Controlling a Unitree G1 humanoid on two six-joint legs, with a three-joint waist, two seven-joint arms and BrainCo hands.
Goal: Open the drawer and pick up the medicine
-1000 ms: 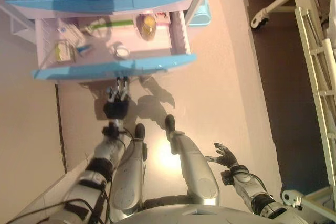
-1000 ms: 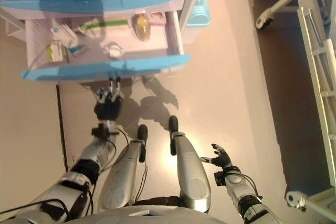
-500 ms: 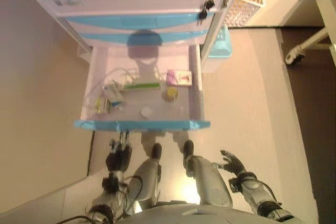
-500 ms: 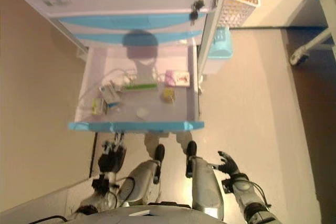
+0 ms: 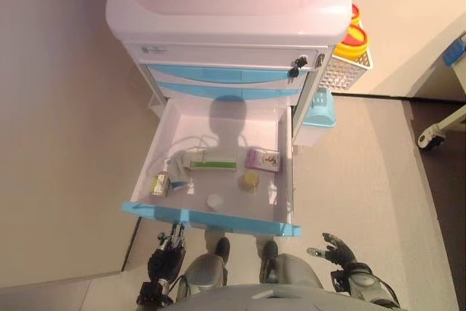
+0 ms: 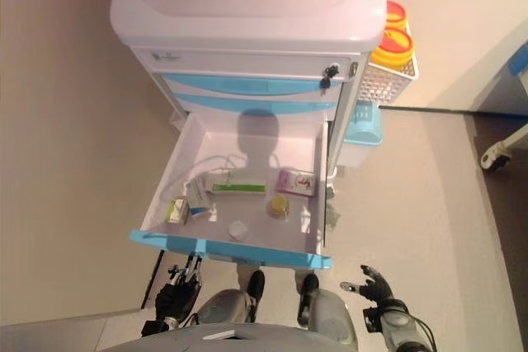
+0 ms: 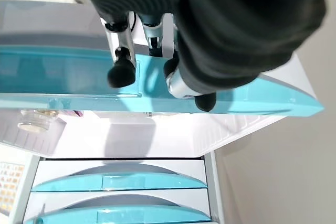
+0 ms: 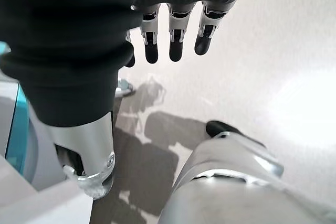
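The cart's lower drawer (image 5: 211, 218) with a blue front stands pulled out. Inside lie a green and white box (image 5: 212, 159), a pink box (image 5: 262, 159), a small yellow-capped bottle (image 5: 250, 179), a white round lid (image 5: 214, 200) and small packets (image 5: 162, 183) at its left end. My left hand (image 5: 169, 253) is just below and in front of the drawer front, left of its middle. In the left wrist view its fingers (image 7: 122, 72) are straight, close to the blue front (image 7: 63, 77), and hold nothing. My right hand (image 5: 338, 250) hangs open and empty over the floor, low at the right.
The white cart (image 5: 233, 5) stands against a beige wall, with two shut blue drawers (image 5: 226, 74) above the open one. A white basket with yellow containers (image 5: 351, 38) and a light blue bin (image 5: 320, 107) hang on its right side. A bed castor (image 5: 431, 136) shows at far right.
The whole picture has shifted, so the camera moved back and more of the cart now shows. My left hand stays under the drawer front. My right hand stays open at the lower right.
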